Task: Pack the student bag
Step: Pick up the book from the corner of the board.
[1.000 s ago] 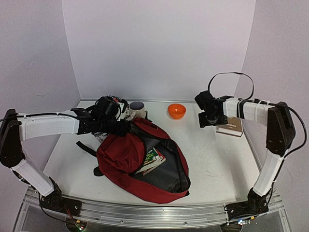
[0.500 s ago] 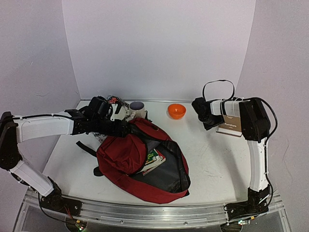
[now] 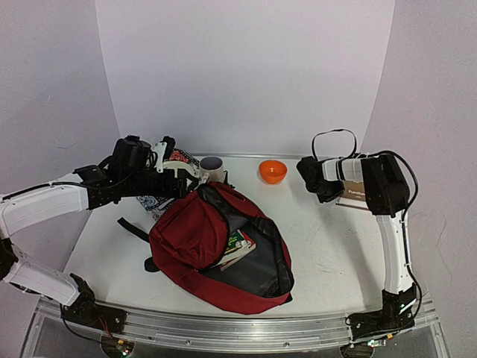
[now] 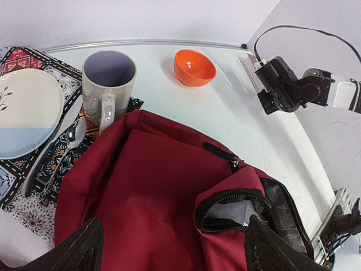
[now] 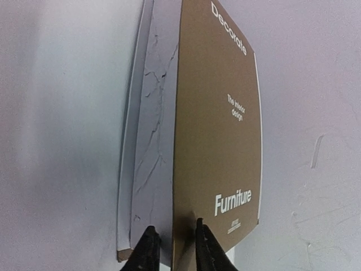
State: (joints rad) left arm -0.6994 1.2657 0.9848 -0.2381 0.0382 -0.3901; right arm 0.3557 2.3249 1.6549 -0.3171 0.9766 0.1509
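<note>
While the right claw (image 5: 172, 248) pinches its cover, the brown book (image 5: 217, 130) reads "Decorate" and "Furniture".

White table (image 3: 328, 246), plain lilac walls (image 3: 246, 74)

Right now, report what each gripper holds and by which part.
The right gripper pinches the brown Furniture book by the edge of its cover. The left gripper is open above the student bag, holding nothing.

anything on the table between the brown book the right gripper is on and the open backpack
Nothing visible does. The bare table lies between the brown book at the right gripper and the backpack. The orange bowl sits farther back, off that line.
</note>
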